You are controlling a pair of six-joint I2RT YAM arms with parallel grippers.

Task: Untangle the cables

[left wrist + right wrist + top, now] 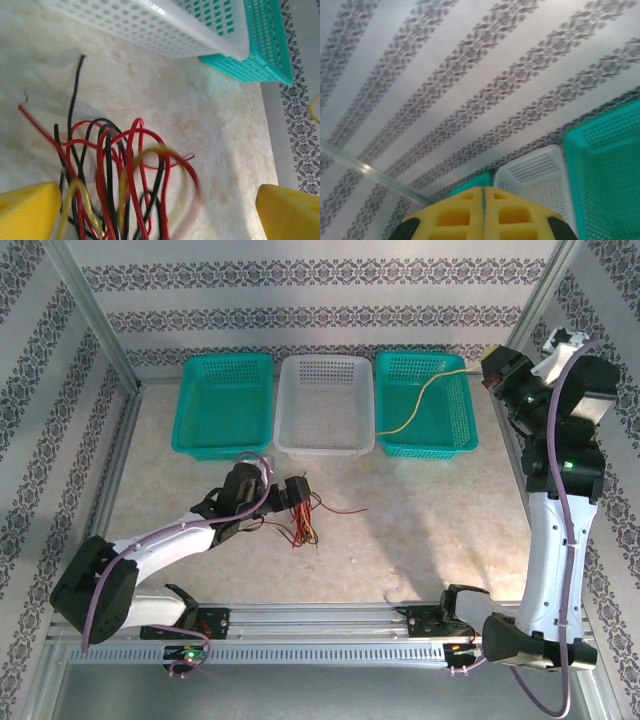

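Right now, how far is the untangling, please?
Done: one yellow cable is separated, trailing into the right teal basket. In hand: the right gripper, shut, holds its end. Remaining: red, black and yellow cables lie tangled on the table under the open left gripper.

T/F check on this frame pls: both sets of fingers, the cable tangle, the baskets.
1. The left fingers stand open over the cable tangle. True.
2. The tangle lies inside the white basket. False: it lies on the table, in front of the baskets.
3. A yellow cable runs from the right fingers across the right teal basket. True.
4. The right fingers are open. False: they are pressed shut.
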